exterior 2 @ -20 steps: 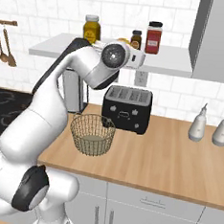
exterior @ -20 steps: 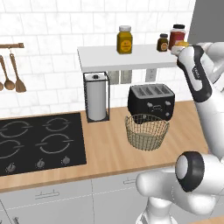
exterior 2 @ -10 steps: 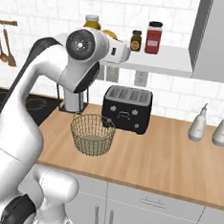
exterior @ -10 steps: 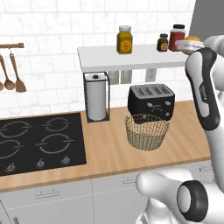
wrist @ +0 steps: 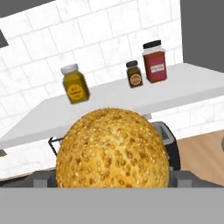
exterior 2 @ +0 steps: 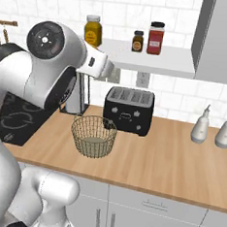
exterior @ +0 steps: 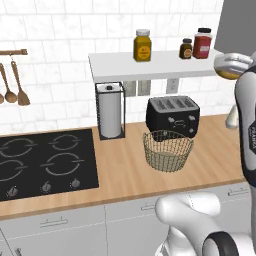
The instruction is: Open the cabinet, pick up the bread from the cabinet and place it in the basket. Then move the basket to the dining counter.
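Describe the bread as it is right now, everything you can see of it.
The bread is a round golden-brown bun, its domed crust speckled all over with pale sesame seeds. In the hand view it sits close in front of the camera, between the gripper's fingers, whose grey ends flank it low on both sides, so it looks held. It hangs in the air before the white shelf. Its underside is hidden.

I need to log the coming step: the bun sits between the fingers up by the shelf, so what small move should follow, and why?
Probably swing the gripper, shut on the bread, down toward the basket: the basket stands bare before the toaster, well below.
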You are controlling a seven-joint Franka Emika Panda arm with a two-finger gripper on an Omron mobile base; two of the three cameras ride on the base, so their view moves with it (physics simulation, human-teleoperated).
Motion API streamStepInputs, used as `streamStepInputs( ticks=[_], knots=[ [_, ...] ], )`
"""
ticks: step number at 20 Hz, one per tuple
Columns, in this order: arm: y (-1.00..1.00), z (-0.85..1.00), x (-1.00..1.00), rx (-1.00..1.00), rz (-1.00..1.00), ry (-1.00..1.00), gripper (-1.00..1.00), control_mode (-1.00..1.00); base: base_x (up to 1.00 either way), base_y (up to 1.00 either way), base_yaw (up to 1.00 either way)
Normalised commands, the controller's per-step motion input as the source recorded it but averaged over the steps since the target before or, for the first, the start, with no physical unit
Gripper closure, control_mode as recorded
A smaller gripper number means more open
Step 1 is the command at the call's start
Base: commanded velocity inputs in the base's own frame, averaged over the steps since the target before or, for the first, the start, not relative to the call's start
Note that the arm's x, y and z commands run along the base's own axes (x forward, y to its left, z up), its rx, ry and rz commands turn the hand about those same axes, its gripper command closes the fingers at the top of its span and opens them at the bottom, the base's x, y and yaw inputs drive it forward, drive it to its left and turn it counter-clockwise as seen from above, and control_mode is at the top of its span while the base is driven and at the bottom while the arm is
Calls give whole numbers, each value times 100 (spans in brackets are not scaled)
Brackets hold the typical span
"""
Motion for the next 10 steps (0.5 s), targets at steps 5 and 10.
streamStepInputs(
  ticks=[5, 10],
  knots=[
    [45, -33, -49, 2, -1, 10, 100, -100, 0, 0, 0],
    [18, -52, -12, 0, 0, 11, 100, -100, 0, 0, 0]
  ],
)
